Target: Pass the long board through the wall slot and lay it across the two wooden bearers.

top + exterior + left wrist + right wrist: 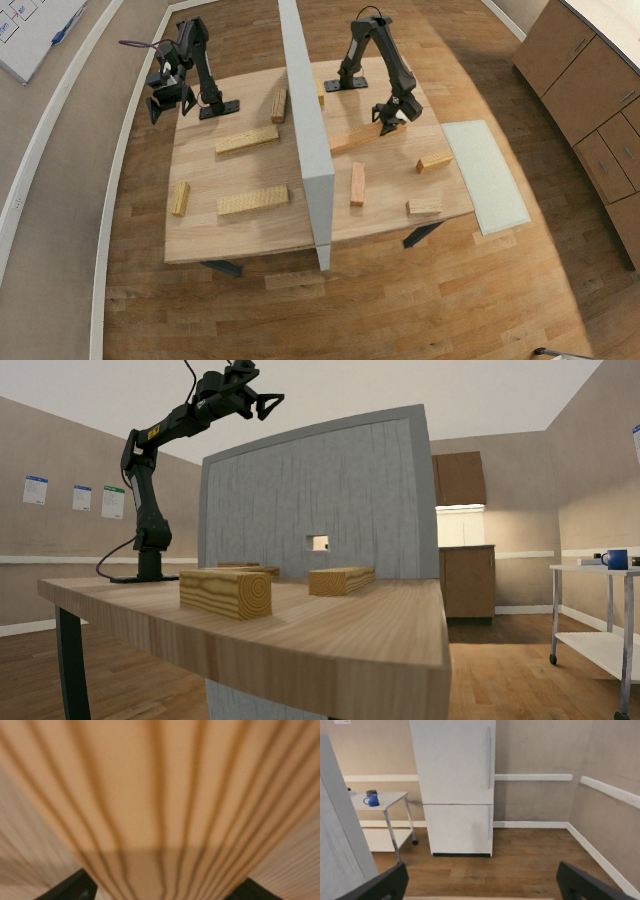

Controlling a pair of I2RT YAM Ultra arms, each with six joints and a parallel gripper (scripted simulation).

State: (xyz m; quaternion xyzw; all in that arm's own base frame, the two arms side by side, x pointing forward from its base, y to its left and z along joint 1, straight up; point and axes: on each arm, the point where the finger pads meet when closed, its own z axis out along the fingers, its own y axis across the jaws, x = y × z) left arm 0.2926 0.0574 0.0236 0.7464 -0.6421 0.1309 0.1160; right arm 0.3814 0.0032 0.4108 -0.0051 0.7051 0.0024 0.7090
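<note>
The long orange-brown board (pixel 352 138) (pixel 161 792) lies on the table, one end hidden behind the grey panel wall (pixel 301 90) (pixel 270 485). My left gripper (pixel 381 125) (pixel 157 869) is open, low over the board near its far end from the wall, with a fingertip on either side of it. The two yellow bearers lie on the other side, one nearer the arm bases (pixel 247 140) and one nearer the table's front (pixel 253 201) (pixel 327 582), roughly parallel. The wall slot (pixel 310 543) shows in the exterior view. My right gripper (pixel 171 116) (pixel 482 869) is open, empty and raised high.
On the bearers' side lie a yellow offcut (pixel 279 106) by the wall and a yellow offcut (pixel 180 198) (pixel 215 591) at the table edge. On the board's side lie a pinkish offcut (pixel 357 184), a yellow one (pixel 434 162), a pale one (pixel 424 207) and another yellow one (pixel 320 92) by the wall.
</note>
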